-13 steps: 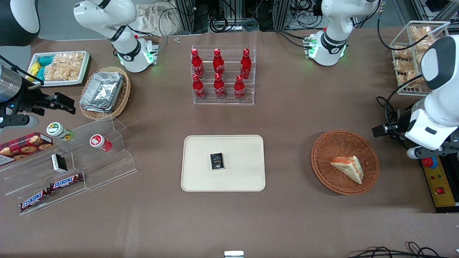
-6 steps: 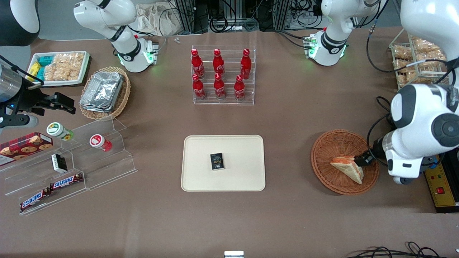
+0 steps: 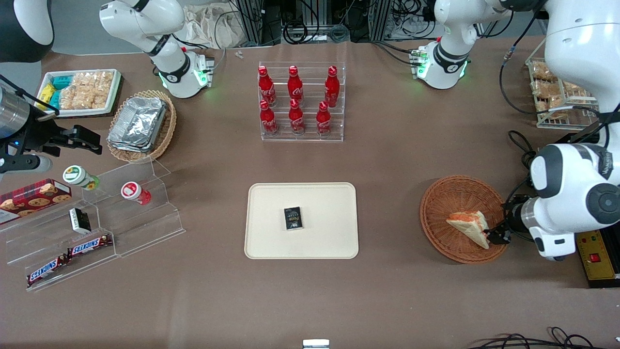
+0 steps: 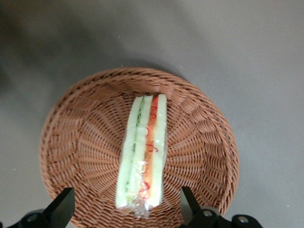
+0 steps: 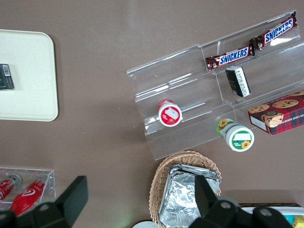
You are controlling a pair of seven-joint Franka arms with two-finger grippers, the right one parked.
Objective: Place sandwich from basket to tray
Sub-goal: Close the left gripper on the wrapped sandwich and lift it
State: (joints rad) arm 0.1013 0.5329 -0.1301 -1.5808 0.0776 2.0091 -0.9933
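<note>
The sandwich (image 3: pixel 470 227), a white bread wedge with orange-red and green filling, lies in the round reddish-brown wicker basket (image 3: pixel 438 220). My left gripper (image 3: pixel 498 234) hovers well above the basket's rim on the working arm's side, at the sandwich's wide end. In the left wrist view the sandwich (image 4: pixel 143 152) lies wrapped in clear film in the basket (image 4: pixel 80 142), and my gripper (image 4: pixel 126 211) is open, with one black finger (image 4: pixel 61 206) on each side of the sandwich's end, not touching it. The cream tray (image 3: pixel 329 242) lies mid-table with a small black packet (image 3: pixel 293 217) on it.
A clear rack of red cola bottles (image 3: pixel 295 102) stands farther from the camera than the tray. A wire rack of snack bags (image 3: pixel 552 92) and a yellow control box (image 3: pixel 593 257) sit at the working arm's end. A clear stepped shelf (image 3: pixel 97 223) stands toward the parked arm's end.
My left arm has swung in from the table's end and come down over the basket. The gripper now sits at the sandwich's wide end. The sandwich has not moved.
</note>
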